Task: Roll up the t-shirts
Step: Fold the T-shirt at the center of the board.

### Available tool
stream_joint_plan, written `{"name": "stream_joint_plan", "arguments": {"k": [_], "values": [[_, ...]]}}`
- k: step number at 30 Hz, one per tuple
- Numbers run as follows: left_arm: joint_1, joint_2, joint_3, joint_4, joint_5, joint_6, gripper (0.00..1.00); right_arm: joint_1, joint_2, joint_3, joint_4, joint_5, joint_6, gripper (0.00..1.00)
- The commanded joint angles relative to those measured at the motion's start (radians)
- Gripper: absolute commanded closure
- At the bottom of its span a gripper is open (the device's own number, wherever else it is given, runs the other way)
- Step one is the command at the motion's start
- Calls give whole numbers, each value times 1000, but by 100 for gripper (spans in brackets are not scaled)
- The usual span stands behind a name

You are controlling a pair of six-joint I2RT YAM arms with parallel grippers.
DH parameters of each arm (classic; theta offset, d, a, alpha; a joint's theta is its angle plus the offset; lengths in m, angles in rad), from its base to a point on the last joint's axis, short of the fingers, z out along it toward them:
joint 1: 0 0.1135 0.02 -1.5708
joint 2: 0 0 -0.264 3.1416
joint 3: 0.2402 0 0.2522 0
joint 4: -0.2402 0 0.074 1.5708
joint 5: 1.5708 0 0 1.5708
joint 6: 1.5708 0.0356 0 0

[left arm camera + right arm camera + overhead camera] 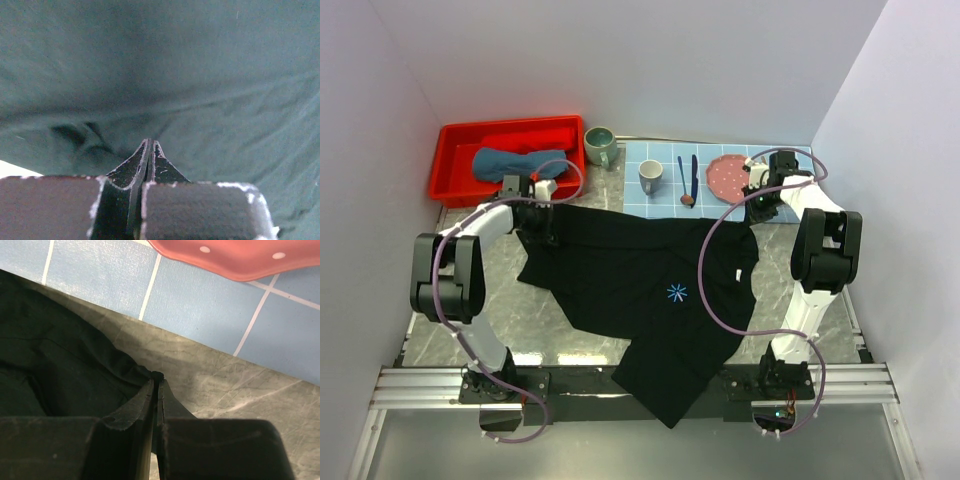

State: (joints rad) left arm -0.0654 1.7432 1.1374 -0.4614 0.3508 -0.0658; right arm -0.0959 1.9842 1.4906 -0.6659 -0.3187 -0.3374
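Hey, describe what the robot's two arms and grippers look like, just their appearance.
The left arm and right arm have white links, chunky black joint housings and looping purple-grey cables. The left gripper and right gripper carry black tapered fingers with scuffed whitish edges.

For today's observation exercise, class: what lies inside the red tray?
A bundled teal-blue t-shirt lies in the red tray. Anything beneath the cloth is covered and cannot be seen.
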Motion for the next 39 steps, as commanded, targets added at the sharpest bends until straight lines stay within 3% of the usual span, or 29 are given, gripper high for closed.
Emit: {"name": "stream_joint_plan", "arguments": {"k": [1,8,15,22,24,25,26,27,30,34,39], "values": [[-10,16,-7,-77,14,-23,99,9,-4,46,8,-20,-2,100],[-8,9,-42,-222,-127,-5,99,15,2,62,-3,-28,-8,100],[-11,-103,-172,-246,-245,-2,99,28,-1,71,-24,-22,-41,100],[-31,-174,-63,-367,-234,12,99,61,-19,65,-66,-42,-89,100],[-5,-198,1,-459,-97,46,99,67,-30,63,-55,-45,-104,100],[4,-247,49,-456,-66,47,94,67,-31,63,-49,-48,-104,100],[15,-270,76,-438,-29,46,77,67,-24,66,-40,-48,-101,100],[25,-289,102,-410,-35,44,51,67,-18,83,-38,-48,-92,100],[96,-292,160,-185,-162,-2,31,64,2,105,-26,-46,-55,100],[168,-69,271,-74,-197,-64,35,64,16,120,-18,-66,-25,100],[177,44,301,66,-168,0,44,61,25,126,-24,-56,-37,100]]}}
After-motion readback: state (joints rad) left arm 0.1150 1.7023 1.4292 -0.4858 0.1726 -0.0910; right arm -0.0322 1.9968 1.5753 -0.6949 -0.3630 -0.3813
